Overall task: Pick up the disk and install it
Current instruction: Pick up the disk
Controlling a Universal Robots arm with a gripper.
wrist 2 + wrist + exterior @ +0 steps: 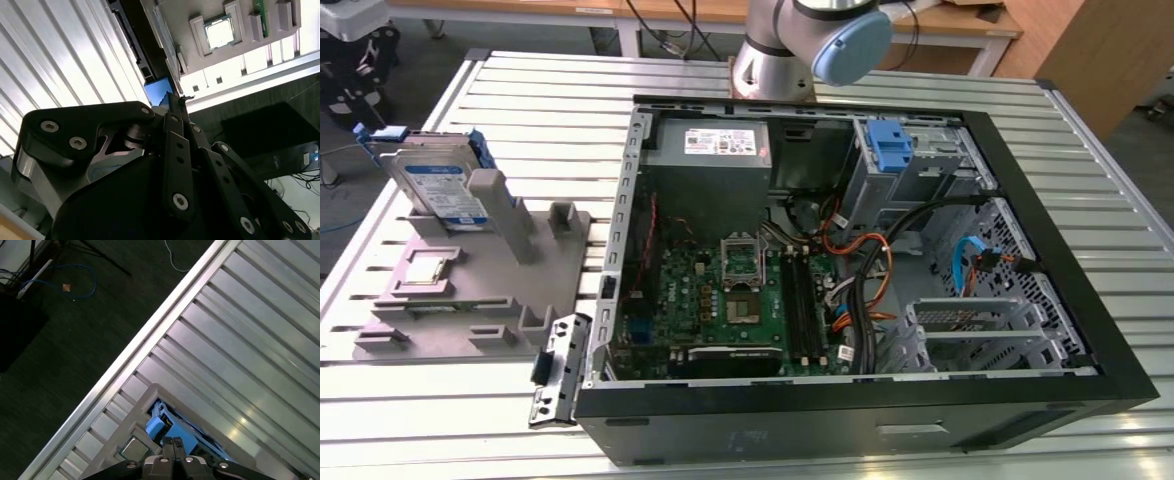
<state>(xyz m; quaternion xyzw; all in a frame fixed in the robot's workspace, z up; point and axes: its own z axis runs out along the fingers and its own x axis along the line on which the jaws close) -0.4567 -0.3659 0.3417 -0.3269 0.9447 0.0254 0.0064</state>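
On the grey fixture (480, 290) at the exterior view's left, the disk (438, 180) stands upright on edge in its slot, with the label face showing and the blue carrier frame around its rim. The fixture rests on the slatted counter (1067, 150), just beside the open computer case (1107, 330). The disk is not yet picked up or installed.

**Hand state.** In both wrist views the hand (172, 444) (176, 102) is closed, tips together, gripping nothing. It hangs above the disk without contact. The blue end of the carrier frame (165, 427) shows just past the tips.

**Step in hand (judged):** approach for the pick-up.

**Recommended practice:**
1. Spread the jaws before the tips reach the disk's upper edge. Closed tips would strike the frame.
2. Turn the hand so the jaws straddle the thin dimension and the pads bear on the flat faces. The plastic frame is likely to flex.
3. Centre the grip along the upper edge. An off-centre hold would probably let the disk swing.
4. Descend in line with the slot. The fixture's posts (490, 200) stand close beside the disk.
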